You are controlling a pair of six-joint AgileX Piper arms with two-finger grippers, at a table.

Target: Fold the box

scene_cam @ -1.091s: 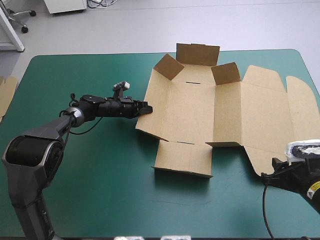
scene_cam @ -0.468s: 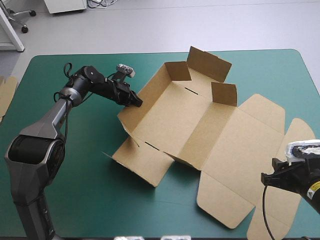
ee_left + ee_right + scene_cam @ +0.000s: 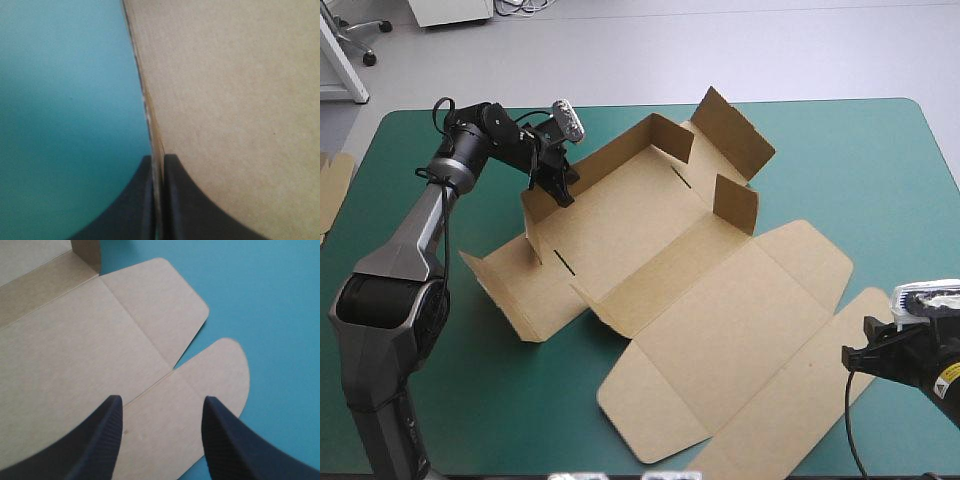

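Observation:
The brown box (image 3: 660, 260) lies open on the teal-green table, turned at an angle, with some walls raised and its lid panel flat toward the front right. My left gripper (image 3: 560, 185) is shut on the box's raised left wall, whose edge (image 3: 150, 125) runs between its black fingers (image 3: 180, 200). At the table's front right my right gripper (image 3: 162, 410) stands open above the lid's rounded flaps (image 3: 220, 375), with nothing between its fingers (image 3: 100, 440). In the high view only the right arm's wrist (image 3: 910, 355) shows.
An edge of more brown board (image 3: 330, 185) shows at the table's left edge. Bare teal-green cover (image 3: 470, 400) spreads at the front left and along the far right (image 3: 880, 160).
My left gripper has swung toward the far left corner with the box wall in it, turning and dragging the whole box leftward. The right arm has stayed put.

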